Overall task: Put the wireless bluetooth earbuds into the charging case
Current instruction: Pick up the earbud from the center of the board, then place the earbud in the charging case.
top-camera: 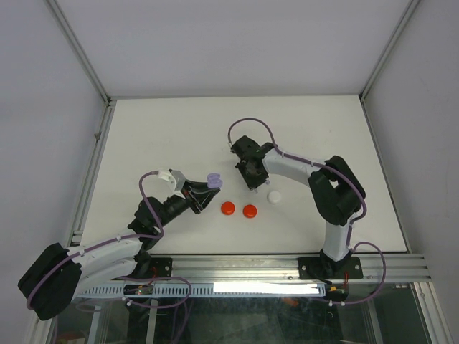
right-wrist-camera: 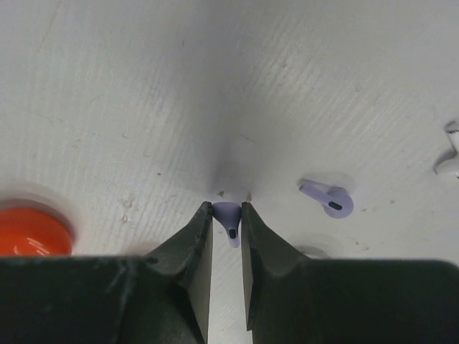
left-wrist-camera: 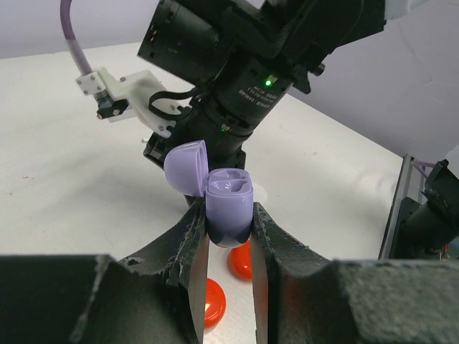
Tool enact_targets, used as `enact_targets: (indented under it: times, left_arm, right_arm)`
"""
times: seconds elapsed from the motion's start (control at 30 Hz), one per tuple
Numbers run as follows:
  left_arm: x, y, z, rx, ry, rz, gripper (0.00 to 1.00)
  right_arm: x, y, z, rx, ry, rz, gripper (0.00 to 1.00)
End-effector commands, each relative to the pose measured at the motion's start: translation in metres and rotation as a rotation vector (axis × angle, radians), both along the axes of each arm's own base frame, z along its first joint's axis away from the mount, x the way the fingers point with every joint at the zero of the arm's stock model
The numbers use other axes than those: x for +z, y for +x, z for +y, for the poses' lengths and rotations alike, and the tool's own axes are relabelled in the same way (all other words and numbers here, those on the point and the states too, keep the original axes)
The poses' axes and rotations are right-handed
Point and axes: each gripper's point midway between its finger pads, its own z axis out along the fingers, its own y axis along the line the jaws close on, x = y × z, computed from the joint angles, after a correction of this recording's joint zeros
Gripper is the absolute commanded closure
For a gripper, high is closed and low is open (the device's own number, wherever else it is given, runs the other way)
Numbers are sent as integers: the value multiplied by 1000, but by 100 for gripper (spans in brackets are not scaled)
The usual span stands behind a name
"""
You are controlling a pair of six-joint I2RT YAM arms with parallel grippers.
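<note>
Evidently the white table (top-camera: 158,136) serves as the working surface, with both arms reaching toward its middle. The left gripper (left-wrist-camera: 228,218) is clenched on the lilac charging case (left-wrist-camera: 229,192), which it holds clear of the surface with the lid hinged back and the wells facing up. Judged purpose: to present the open case as a steady receptacle. The right gripper (right-wrist-camera: 227,208) points straight down with its fingertips at the table, pinched onto a lilac earbud (right-wrist-camera: 229,215). Judged purpose: to lift it for transfer to the case, which the overhead view shows near this gripper. Two red discs (top-camera: 227,208) and a white disc (top-camera: 275,196) lie near, untouched. The gripped earbud is tiny and pale lilac, with a rounded head and a short stem bearing a dark spot. A second lilac earbud (right-wrist-camera: 330,199) lies free just beside it. A white earbud (right-wrist-camera: 448,154) shows at the frame edge.
</note>
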Motion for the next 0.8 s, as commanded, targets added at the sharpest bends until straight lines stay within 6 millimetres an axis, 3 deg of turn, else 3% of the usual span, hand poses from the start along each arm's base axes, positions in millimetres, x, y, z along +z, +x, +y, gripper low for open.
enact_targets:
  times: [0.0,0.27,0.53,0.63,0.77]
  left_arm:
    - [17,0,4,15,-68,-48,100]
    - [31,-2,0,-12,-98,-96,100]
    - [53,-6,-5,-49,-132,-187,100]
    - [62,-7,-8,-63,-137,-219,100]
    - [74,-10,-10,-79,-153,-270,100]
  right_arm:
    - [62,13,4,0,96,-160,86]
    - [165,24,13,-31,338,-437,86]
    - [269,-3,28,5,651,-710,88]
    - [295,-19,35,42,759,-772,88]
    - [316,-42,48,98,885,-811,88]
